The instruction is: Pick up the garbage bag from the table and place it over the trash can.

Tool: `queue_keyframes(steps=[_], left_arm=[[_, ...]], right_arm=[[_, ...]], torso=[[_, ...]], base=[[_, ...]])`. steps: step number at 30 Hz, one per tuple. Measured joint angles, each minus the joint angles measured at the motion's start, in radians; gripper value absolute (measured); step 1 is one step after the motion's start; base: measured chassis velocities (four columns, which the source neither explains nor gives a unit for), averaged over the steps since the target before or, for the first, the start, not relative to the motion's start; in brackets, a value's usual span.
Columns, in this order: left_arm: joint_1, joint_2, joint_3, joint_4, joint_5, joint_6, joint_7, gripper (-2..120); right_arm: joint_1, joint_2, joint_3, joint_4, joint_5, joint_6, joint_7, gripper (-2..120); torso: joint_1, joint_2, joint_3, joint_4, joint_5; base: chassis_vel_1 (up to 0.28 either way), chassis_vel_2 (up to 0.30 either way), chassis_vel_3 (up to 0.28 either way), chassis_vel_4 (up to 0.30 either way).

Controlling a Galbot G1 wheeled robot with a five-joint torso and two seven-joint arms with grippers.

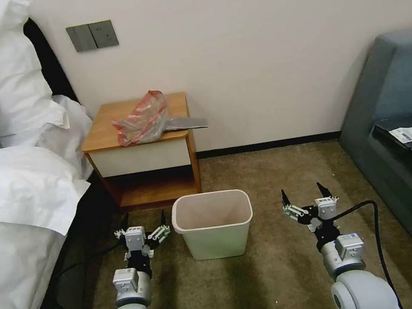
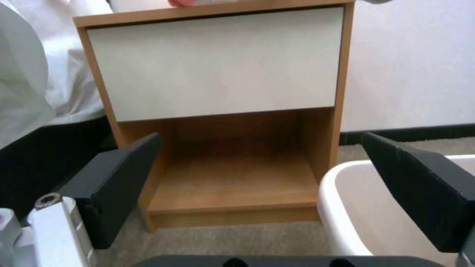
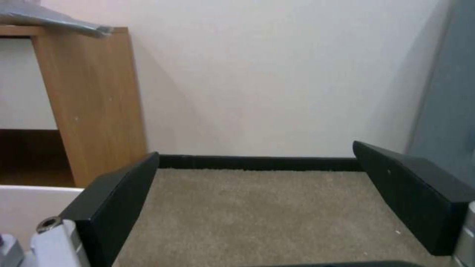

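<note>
**Both grippers wait low over the carpet, bag on the cabinet**

Nearest the head camera, at the lower left of the frame, the left gripper (image 1: 144, 221) hangs over the brown carpet (image 1: 286, 276) with its two black fingers spread wide and nothing between them. Its wrist view looks past those fingers (image 2: 116, 178) into the cabinet's open lower shelf.

Just right of it, at the lower centre, stands the trash can (image 1: 213, 224), a cream-white rectangular plastic bin with rounded corners, upright, its mouth open. Its rolled rim (image 2: 336, 207) shows beside the left gripper's far finger.

At the lower right, the right gripper (image 1: 304, 194) hovers over bare carpet, jaws likewise wide apart and holding nothing; a black cable loops off its wrist.

Behind the bin, centre-left of the frame and against the wall, is the table (image 1: 105, 133), a small wooden bedside cabinet with an orange-brown top and white drawer front. The garbage bag (image 1: 140, 119), thin translucent plastic with a red band, lies crumpled on its top, a grey end overhanging the right edge (image 3: 54, 22).
</note>
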State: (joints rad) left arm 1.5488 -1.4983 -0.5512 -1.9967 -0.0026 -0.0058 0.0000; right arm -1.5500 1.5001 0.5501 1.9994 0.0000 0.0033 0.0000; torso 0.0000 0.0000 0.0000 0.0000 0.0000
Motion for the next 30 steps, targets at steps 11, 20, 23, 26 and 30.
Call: queue_keyframes(steps=[11,20,23,26,30], left_arm=[[-0.08,0.089,-0.1,0.119,-0.186,-0.307,0.027,96],[-0.106,0.117,-0.132,0.157,-0.246,-0.406,0.036,97],[-0.105,0.117,-0.132,0.157,-0.251,-0.406,0.041,97],[-0.091,0.117,-0.127,0.152,-0.28,-0.404,0.074,97],[-0.042,0.106,-0.105,0.132,-0.334,-0.387,0.169,97]], right_arm=[[0.003,-0.001,0.033,-0.061,0.015,0.264,-0.051,100],[0.006,-0.001,0.058,-0.106,0.027,0.459,-0.09,100],[0.006,-0.001,0.058,-0.107,0.027,0.464,-0.091,100],[0.008,-0.002,0.058,-0.107,0.031,0.467,-0.094,100],[0.054,-0.01,0.02,-0.105,0.079,0.501,-0.13,100]], torso=[[0.0,0.0,0.0,0.0,-0.0001],[0.0,0.0,0.0,-0.0001,0.0],[0.0,0.0,0.0,0.0,-0.0001],[0.0,0.0,0.0,-0.0004,0.0],[0.0,0.0,0.0,0.001,0.0001]], base=[[0.0,0.0,0.0,0.0],[0.0,0.0,0.0,0.0],[0.0,0.0,0.0,0.0],[0.0,0.0,0.0,0.0],[0.0,0.0,0.0,0.0]])
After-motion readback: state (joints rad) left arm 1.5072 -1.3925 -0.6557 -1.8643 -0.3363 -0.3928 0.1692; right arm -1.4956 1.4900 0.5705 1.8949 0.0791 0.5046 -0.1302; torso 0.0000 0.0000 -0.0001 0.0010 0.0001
